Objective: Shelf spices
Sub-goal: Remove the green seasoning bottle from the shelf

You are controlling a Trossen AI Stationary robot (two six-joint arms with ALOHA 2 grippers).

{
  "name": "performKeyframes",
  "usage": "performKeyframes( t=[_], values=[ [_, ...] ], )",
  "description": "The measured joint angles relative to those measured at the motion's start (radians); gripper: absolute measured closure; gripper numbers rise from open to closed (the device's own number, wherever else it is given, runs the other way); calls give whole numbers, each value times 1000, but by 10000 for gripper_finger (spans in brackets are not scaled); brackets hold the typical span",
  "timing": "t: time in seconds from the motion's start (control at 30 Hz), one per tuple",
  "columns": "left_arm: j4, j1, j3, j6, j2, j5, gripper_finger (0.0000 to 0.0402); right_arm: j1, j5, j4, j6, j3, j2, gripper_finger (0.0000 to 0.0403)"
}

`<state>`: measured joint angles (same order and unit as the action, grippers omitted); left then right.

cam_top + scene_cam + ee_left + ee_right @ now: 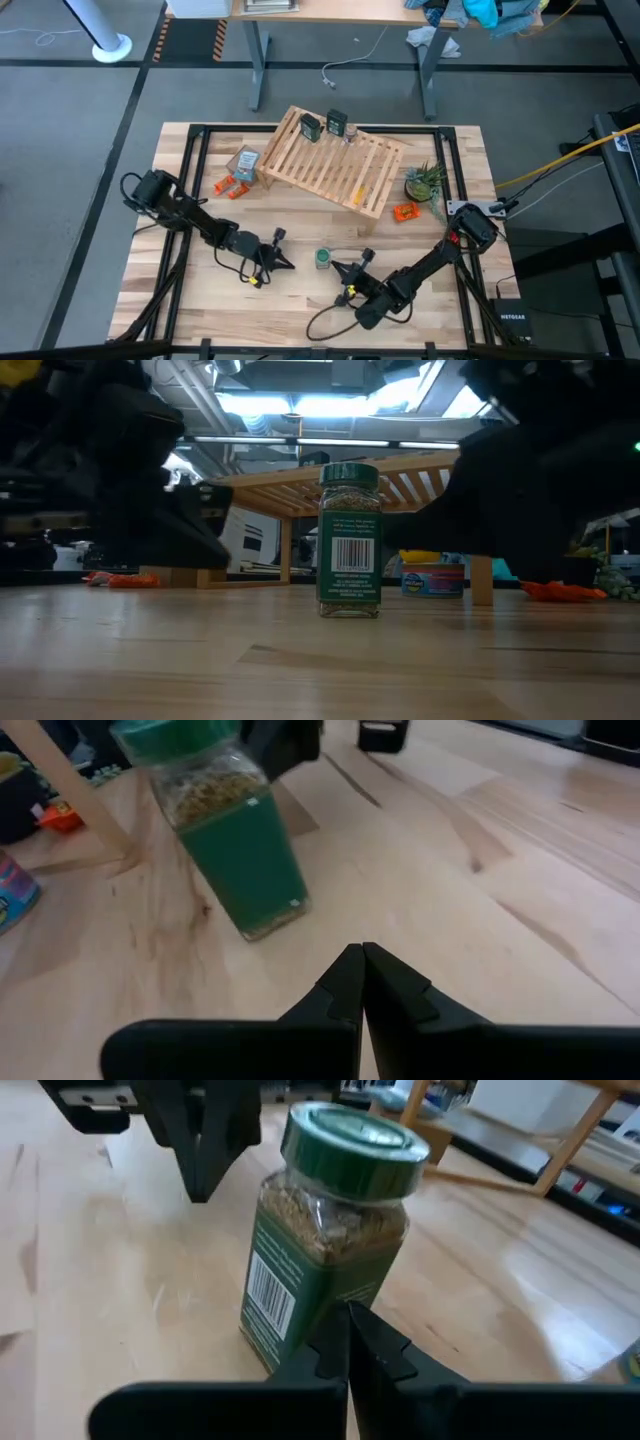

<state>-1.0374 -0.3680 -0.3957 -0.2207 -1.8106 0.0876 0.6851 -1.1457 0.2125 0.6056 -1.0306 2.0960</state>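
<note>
We see a green spice jar (349,540) with a green ribbed lid, a green label carrying a white patch of black barcode stripes, and a clear band showing speckled tan-and-olive seasoning. The worktop (300,300) is pale blond wood with fine grain lines and a black frame. The slatted shelf (335,160) is light yellowish wood in parallel bars. On it stand two dark jars (310,126) with pale labels. An orange piece lies beside a green plant (424,182). The left gripper (362,970) and right gripper (347,1335) are matte black.
</note>
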Motion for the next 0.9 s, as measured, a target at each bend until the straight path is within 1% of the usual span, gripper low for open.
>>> performKeyframes(
  t=[0.2, 0.3, 0.47, 0.9],
  values=[
    [1, 48, -40, -20, -18, 0, 401, 1, 39, 3, 1, 0, 0, 402],
    [1, 77, -55, -23, -18, -6, 401, 2, 64, 3, 33, 0, 0, 403],
    [1, 117, -74, -17, -18, -85, 401, -7, 103, -2, 47, 0, 0, 403],
    [4, 120, -88, -5, -18, -157, 401, -33, 109, -29, 48, 0, 0, 403]
  ],
)
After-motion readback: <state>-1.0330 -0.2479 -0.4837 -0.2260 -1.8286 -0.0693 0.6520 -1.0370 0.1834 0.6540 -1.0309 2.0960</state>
